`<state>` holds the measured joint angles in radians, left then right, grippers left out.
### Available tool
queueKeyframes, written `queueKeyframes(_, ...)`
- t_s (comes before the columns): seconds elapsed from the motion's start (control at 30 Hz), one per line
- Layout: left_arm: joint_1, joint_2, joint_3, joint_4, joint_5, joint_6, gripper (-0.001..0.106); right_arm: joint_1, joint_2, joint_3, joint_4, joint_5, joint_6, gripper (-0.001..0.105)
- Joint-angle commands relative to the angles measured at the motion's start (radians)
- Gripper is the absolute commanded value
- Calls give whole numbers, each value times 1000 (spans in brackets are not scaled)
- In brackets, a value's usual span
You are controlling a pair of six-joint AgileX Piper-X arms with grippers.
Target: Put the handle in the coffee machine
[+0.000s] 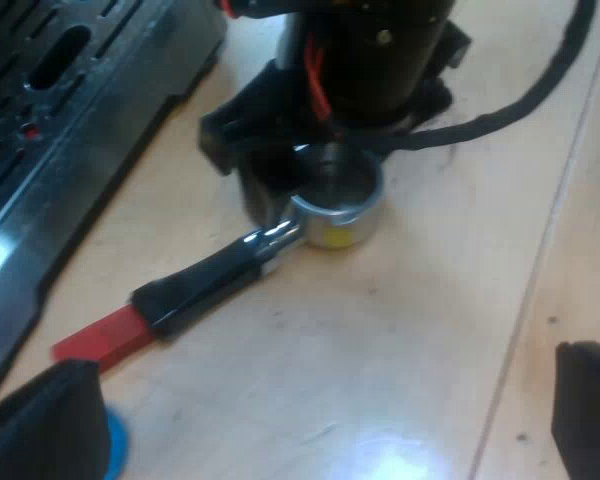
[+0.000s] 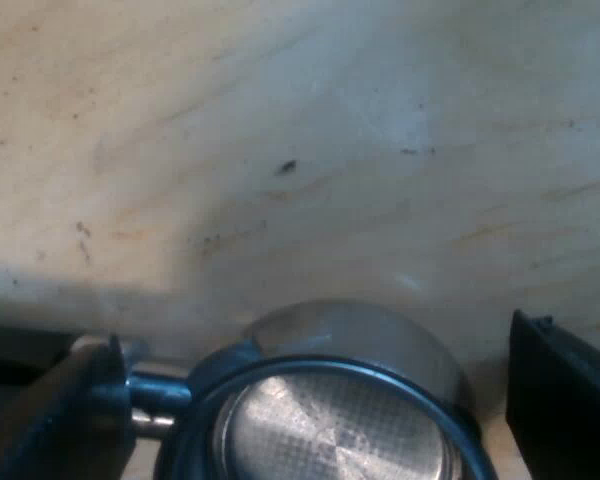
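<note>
The right gripper, fingers apart, straddles the portafilter basket below it; the left gripper, fingers spread, faces the red-ended handle.

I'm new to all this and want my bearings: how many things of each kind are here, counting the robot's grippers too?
Silver espresso machine with slotted tray: 1
Metal holder with round basket and black, red-ended handle: 1
Blue round thing, partly hidden, kind unclear: 1
Black two-fingered grippers, left gripper and right gripper: 2
Total: 5
</note>
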<state>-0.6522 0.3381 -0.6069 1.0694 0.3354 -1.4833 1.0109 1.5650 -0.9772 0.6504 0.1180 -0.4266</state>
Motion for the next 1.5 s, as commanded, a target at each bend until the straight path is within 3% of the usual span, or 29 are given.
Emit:
queueKeyframes(0.03,-5,2,-7,-5,-51,1,91,-6,-2,-6,5,-10,4,78)
queueKeyframes(0.37,-5,2,67,-7,-78,-4,91,-6,-2,-6,15,-38,4,78)
queueKeyframes(1.23,-5,2,67,-26,-78,-15,91,-6,-2,-6,21,-73,4,77)
queueKeyframes(1.4,-5,2,67,-26,-78,-15,91,-6,-2,-6,21,-77,4,54)
queueKeyframes(1.5,-5,2,67,-26,-78,-15,91,-6,-2,-6,21,-77,4,47)
